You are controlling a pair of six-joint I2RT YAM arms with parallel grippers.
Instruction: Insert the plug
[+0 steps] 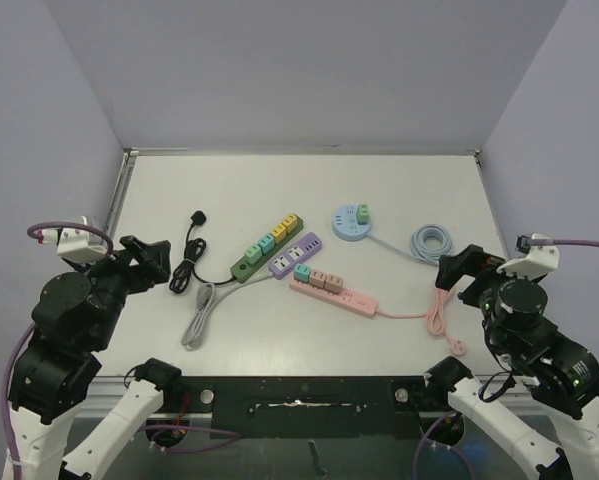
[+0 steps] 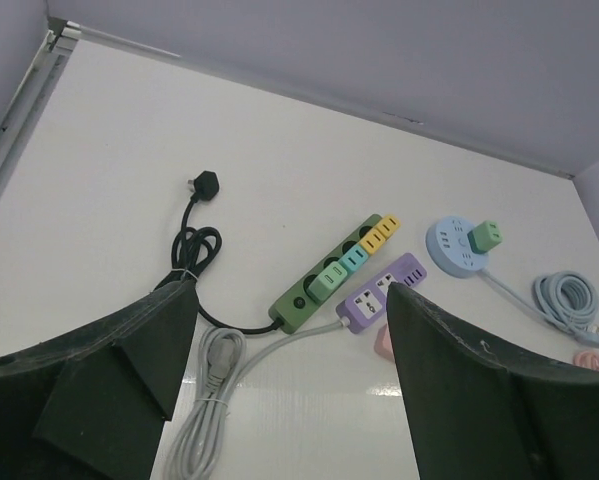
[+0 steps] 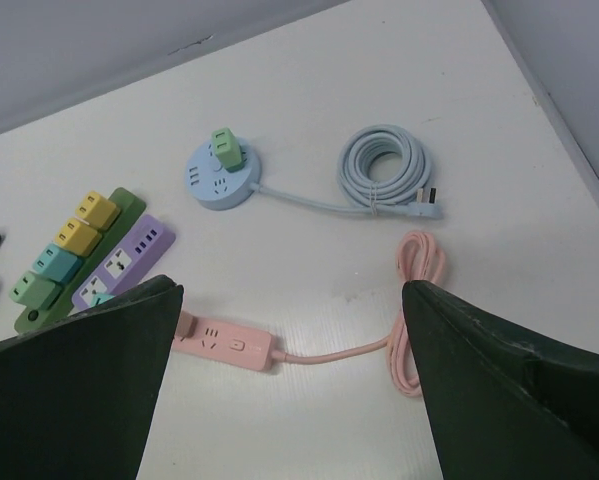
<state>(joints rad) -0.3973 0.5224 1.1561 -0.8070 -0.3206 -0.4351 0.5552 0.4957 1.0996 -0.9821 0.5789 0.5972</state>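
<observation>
Top external view: left gripper [image 1: 153, 258] and right gripper [image 1: 457, 273] gape empty, flanking the power strips [image 1: 297, 251], well apart.

The left arm [image 1: 67, 318] and right arm [image 1: 527, 322] pair round black joint housings with white links, each topped by a white camera block [image 1: 77, 238] and a looping lavender cable [image 1: 41, 229], with matte dark wedge-shaped fingers [image 2: 89, 390] and a small green light [image 1: 577, 381] on the right.

Light: bright, even across my three views.
Shadows: faint, soft-edged beneath the grey cable [image 1: 196, 322].
Sharpness: crisp on my table [image 1: 409, 190].
</observation>
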